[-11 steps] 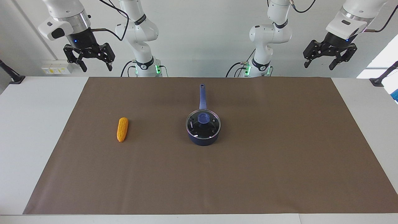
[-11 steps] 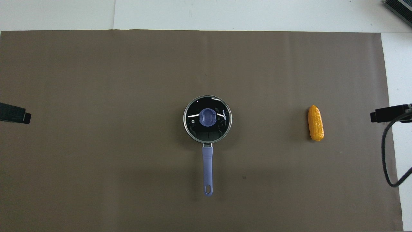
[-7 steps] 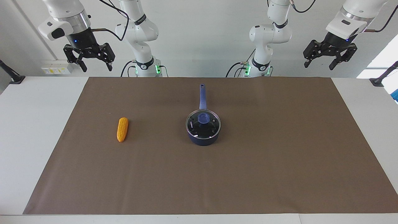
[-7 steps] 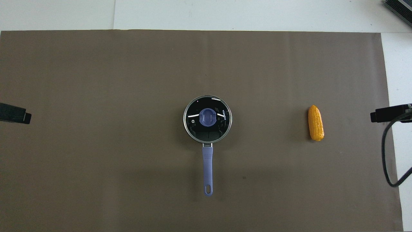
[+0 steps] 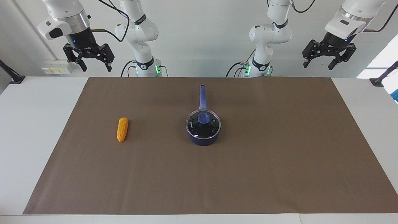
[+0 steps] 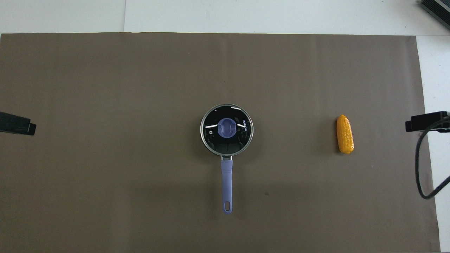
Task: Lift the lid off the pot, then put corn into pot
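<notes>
The navy pot [image 5: 203,139] [image 6: 226,175] stands mid-mat, its long blue handle pointing toward the robots. The glass lid [image 5: 196,129] [image 6: 215,140] with its blue knob [image 5: 203,118] [image 6: 227,128] sits on the pot. The yellow corn [image 5: 122,129] [image 6: 345,134] lies on the mat toward the right arm's end. My right gripper [image 5: 95,66] hangs open and empty, high over the table's edge at its own end. My left gripper [image 5: 318,63] hangs open and empty, high over the table's edge at its own end. Only their tips show in the overhead view.
A brown mat [image 5: 279,155] [image 6: 105,88] covers most of the white table [image 5: 31,124]. A black cable [image 6: 420,168] hangs by the right gripper's tip at the mat's edge.
Both grippers have hardly moved. The pot, lid and corn have not moved.
</notes>
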Action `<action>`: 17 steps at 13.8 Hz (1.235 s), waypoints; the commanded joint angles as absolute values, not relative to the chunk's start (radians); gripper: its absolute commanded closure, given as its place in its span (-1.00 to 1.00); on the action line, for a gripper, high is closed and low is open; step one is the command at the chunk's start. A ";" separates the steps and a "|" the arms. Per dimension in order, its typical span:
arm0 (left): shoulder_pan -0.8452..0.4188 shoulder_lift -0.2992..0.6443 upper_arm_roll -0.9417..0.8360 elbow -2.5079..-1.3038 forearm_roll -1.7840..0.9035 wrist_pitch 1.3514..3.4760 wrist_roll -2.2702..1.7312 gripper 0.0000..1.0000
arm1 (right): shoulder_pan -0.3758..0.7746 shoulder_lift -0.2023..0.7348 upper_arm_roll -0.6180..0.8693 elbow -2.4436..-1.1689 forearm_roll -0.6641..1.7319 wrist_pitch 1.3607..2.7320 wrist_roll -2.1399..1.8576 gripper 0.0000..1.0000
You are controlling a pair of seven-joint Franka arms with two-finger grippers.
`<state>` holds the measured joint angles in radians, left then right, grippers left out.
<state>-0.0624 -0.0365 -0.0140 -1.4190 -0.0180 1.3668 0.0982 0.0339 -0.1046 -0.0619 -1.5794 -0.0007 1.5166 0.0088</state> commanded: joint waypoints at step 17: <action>-0.133 -0.058 -0.046 -1.431 -0.021 1.361 0.097 -1.00 | 0.031 -0.114 -0.057 -1.589 0.021 1.514 -0.035 -1.00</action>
<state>-0.1262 -0.0412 -0.0498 -1.4191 -0.0205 1.3680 0.1050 0.0340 -0.1047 -0.0610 -1.5801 -0.0004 1.5164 -0.0135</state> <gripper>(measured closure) 0.000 0.000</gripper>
